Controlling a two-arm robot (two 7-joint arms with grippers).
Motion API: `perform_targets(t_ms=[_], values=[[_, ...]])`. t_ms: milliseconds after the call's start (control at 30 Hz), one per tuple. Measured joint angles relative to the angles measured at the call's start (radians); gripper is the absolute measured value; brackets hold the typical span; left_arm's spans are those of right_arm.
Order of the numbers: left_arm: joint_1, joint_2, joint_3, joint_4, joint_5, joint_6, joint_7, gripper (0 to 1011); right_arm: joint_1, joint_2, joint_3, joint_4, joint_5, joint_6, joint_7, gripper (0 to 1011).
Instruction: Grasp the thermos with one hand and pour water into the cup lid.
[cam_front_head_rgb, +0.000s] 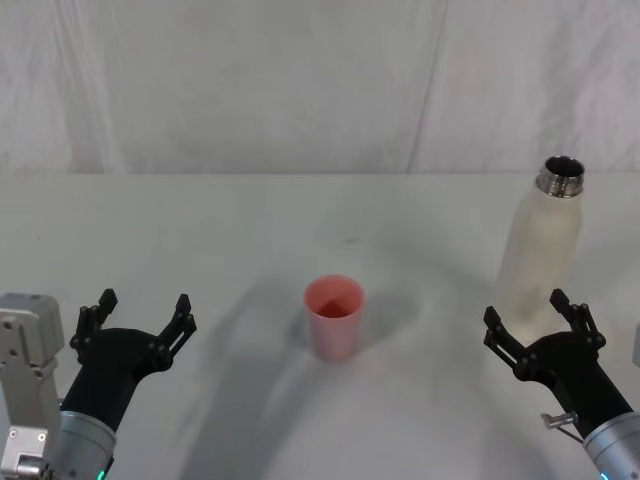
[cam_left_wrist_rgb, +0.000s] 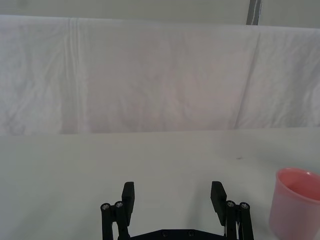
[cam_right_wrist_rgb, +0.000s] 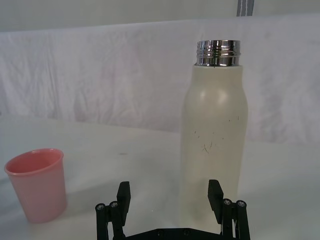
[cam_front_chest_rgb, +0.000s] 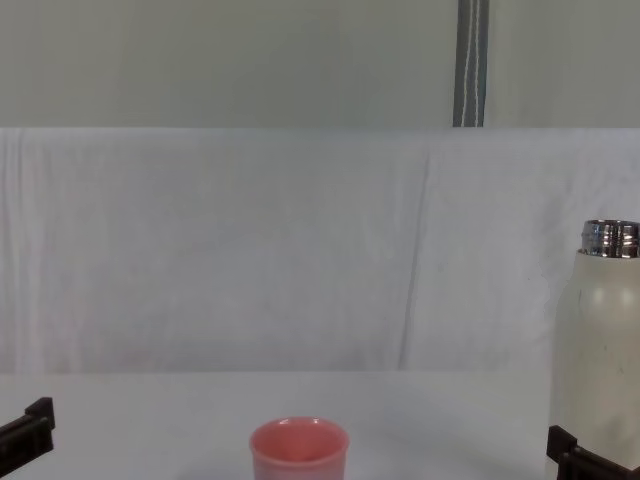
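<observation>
The cream-white thermos stands upright on the right of the table, its steel neck uncapped; it also shows in the right wrist view and the chest view. My right gripper is open just in front of its base, fingers apart and holding nothing. The pink cup lid stands upright mid-table, seen too in the right wrist view, left wrist view and chest view. My left gripper is open at the near left, well away from the cup lid.
The table top is bare and white, and a white cloth hangs as a backdrop behind it. A grey pole rises behind the backdrop.
</observation>
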Motion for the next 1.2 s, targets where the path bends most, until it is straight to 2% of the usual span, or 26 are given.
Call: perform_targets(t_ms=[1200], values=[[0.000,0.000,0.000,0.000,0.000,0.000,0.000,1001,0.000,0.000,0.000,0.000,0.000,0.000,0.000,1001]])
